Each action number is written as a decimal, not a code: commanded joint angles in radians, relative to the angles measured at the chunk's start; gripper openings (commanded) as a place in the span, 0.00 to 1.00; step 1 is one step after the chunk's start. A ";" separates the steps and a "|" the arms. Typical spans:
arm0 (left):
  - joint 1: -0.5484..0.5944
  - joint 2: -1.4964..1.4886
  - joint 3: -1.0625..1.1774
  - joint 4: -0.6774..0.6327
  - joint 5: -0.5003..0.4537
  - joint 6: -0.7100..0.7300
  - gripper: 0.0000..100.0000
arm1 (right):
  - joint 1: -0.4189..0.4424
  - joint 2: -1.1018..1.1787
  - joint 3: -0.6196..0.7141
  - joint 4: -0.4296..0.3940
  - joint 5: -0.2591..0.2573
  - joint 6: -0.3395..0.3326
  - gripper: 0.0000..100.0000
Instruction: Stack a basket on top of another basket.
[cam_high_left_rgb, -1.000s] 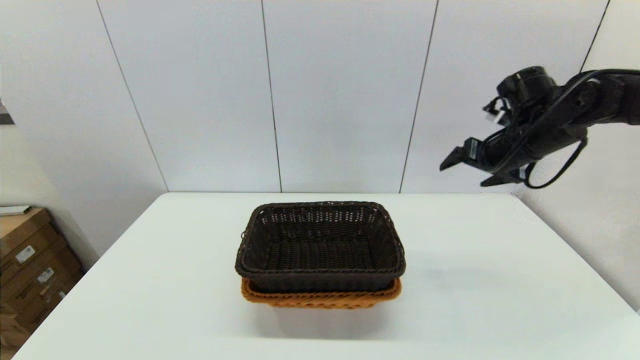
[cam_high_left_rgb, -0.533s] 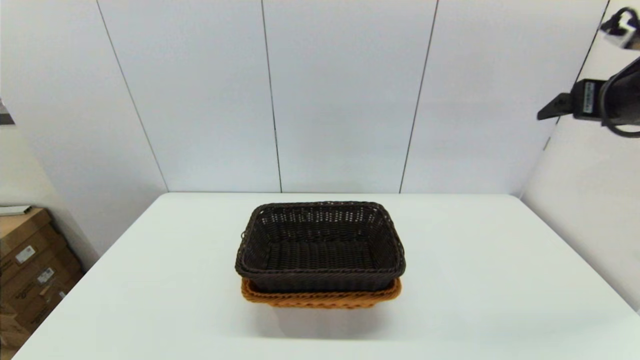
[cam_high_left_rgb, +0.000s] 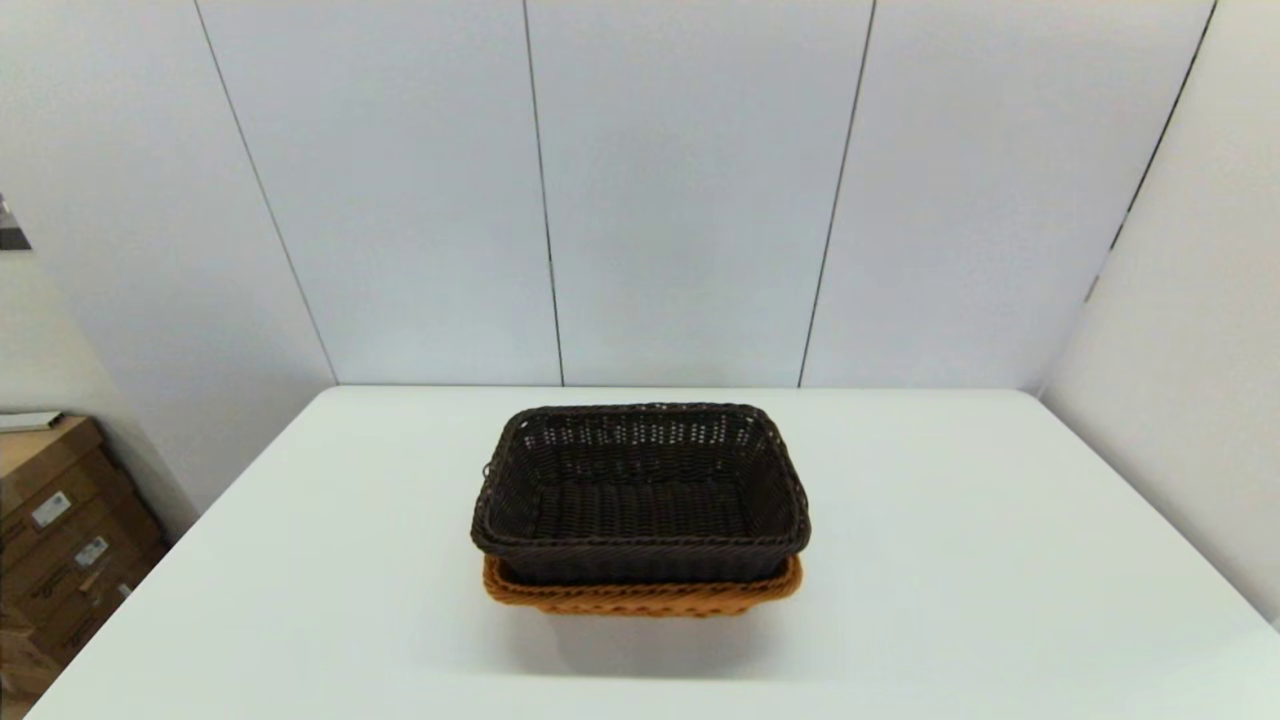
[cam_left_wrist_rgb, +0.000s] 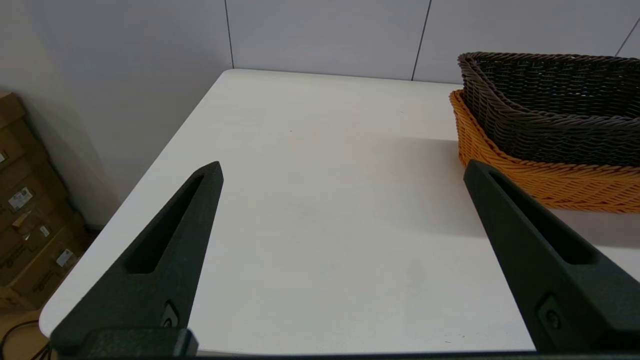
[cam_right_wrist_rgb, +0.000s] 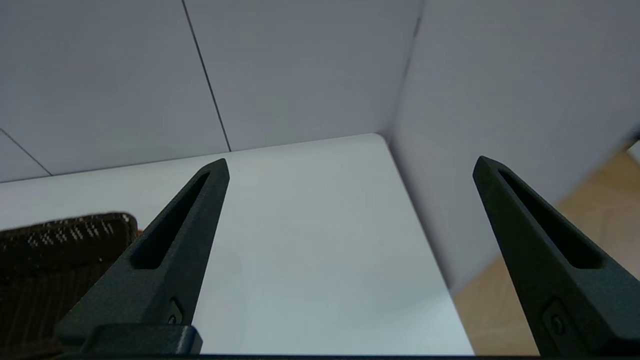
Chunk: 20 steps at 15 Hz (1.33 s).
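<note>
While box labels (cam_high_left_rgb: 50, 508) stay unreadable, dark basket (cam_high_left_rgb: 640, 495) nests in orange basket (cam_high_left_rgb: 640, 597).

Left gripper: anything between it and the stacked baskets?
Nothing. In the left wrist view only bare white table lies between the open left gripper and the orange-tan basket, which holds the dark brown basket.

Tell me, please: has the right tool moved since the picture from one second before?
Yes. In the earlier head views it was beside the right wall corner, above the table, then went up and right. Now it is outside that view; the right tool is open.
</note>
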 joint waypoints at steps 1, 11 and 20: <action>0.000 0.000 0.000 0.000 0.001 -0.001 1.00 | 0.016 -0.507 0.363 0.033 0.000 -0.094 1.00; 0.000 0.000 0.000 0.000 0.001 -0.001 1.00 | 0.099 -1.066 1.236 -0.355 -0.006 -0.272 1.00; 0.000 0.000 0.000 0.000 0.001 -0.001 1.00 | 0.099 -1.078 1.588 -0.743 0.090 -0.054 1.00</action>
